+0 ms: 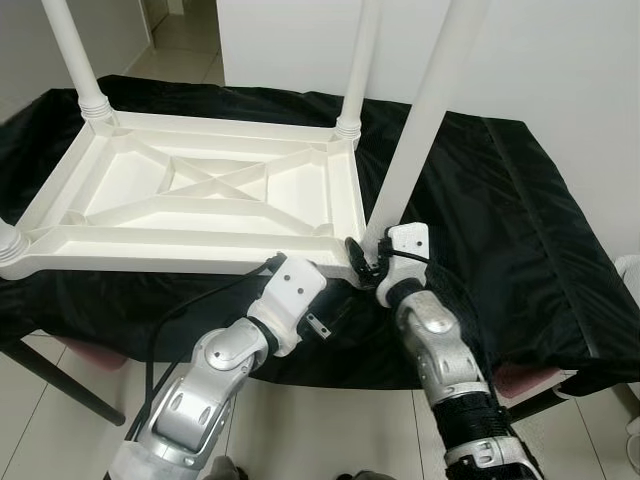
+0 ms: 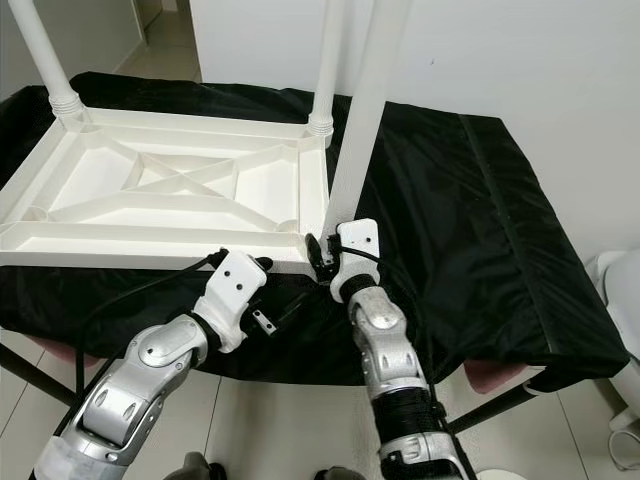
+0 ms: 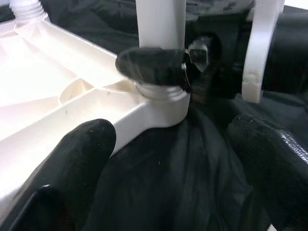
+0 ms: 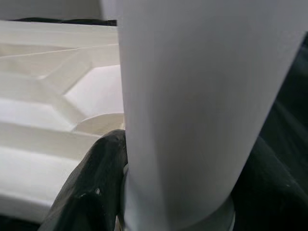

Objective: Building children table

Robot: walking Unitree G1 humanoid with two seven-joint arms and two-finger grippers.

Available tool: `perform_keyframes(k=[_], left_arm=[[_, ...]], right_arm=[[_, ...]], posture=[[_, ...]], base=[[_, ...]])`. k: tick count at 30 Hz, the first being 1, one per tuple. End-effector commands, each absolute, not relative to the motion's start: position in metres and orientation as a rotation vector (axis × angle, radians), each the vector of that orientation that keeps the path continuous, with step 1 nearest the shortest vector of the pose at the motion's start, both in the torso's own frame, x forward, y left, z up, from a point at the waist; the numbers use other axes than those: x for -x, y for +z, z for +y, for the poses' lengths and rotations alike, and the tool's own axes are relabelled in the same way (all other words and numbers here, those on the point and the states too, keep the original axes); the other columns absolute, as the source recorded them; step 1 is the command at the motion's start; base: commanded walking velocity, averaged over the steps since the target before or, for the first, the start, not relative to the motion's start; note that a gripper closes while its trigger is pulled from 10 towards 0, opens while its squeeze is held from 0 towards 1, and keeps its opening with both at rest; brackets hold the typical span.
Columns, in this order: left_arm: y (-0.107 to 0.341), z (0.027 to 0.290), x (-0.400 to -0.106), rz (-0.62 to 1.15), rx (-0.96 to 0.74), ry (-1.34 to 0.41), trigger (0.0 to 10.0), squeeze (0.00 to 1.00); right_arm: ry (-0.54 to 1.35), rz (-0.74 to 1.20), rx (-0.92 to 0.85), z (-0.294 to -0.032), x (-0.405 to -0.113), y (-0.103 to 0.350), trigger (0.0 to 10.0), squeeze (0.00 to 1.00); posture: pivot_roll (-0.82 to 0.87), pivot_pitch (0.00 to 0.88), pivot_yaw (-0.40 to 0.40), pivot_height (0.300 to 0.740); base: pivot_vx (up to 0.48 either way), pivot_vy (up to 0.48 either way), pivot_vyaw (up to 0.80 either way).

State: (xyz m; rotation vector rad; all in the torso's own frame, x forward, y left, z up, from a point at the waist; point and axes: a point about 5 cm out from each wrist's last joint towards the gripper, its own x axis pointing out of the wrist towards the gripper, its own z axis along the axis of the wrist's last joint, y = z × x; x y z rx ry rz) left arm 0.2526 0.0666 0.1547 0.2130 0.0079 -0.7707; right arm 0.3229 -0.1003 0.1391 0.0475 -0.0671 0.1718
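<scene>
A white plastic children's table lies upside down on a black cloth. Legs stand upright at its far left corner, far right corner and near left corner. A fourth white leg stands tilted at the near right corner socket. My right gripper is shut on the base of this leg, one black finger pressed against it. My left gripper is open just in front of the same corner, low against the table's near edge, with its fingers holding nothing.
The black cloth covers a work table that drops off at the front and right. A dark metal leg slants down to the tiled floor at the lower left. A white wall rises behind, with a doorway at the far left.
</scene>
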Motion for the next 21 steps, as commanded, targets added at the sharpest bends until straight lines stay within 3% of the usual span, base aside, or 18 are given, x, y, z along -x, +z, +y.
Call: perform_keyframes(k=[1,7,8,16,17,21], left_arm=[[0.154,0.064,-0.247,0.017,-0.214,-0.816,10.0,0.0],[0.155,0.064,-0.246,0.023,-0.215,-0.816,10.0,0.0],[0.155,0.065,-0.247,0.025,-0.217,-0.814,10.0,0.0],[0.156,0.067,-0.245,0.034,-0.218,-0.809,10.0,0.0],[0.156,0.067,-0.245,0.034,-0.219,-0.81,10.0,0.0],[0.157,0.066,-0.246,0.033,-0.222,-0.81,10.0,0.0]], right_arm=[[0.041,-0.018,-0.145,-0.103,-0.32,0.132,10.0,0.0],[0.125,-0.062,-0.122,-0.094,-0.315,0.138,10.0,0.0],[0.146,-0.078,-0.133,-0.095,-0.314,0.14,10.0,1.0],[0.313,-0.138,-0.098,-0.108,-0.315,0.154,10.0,0.98],[0.385,-0.143,-0.055,-0.112,-0.318,0.157,10.0,0.0],[0.538,-0.156,0.064,-0.121,-0.322,0.162,10.0,0.0]], posture=[[-0.1,0.062,-0.032,0.74],[-0.09,0.072,-0.03,0.74],[-0.09,0.078,-0.029,0.74],[-0.09,0.096,-0.02,0.74],[-0.09,0.097,-0.018,0.74],[-0.09,0.098,-0.015,0.74]], base=[[0.0,0.0,0.0],[0.0,0.0,0.0],[0.0,0.0,0.0],[0.0,0.0,0.0],[0.0,0.0,0.0],[0.0,0.0,0.0]])
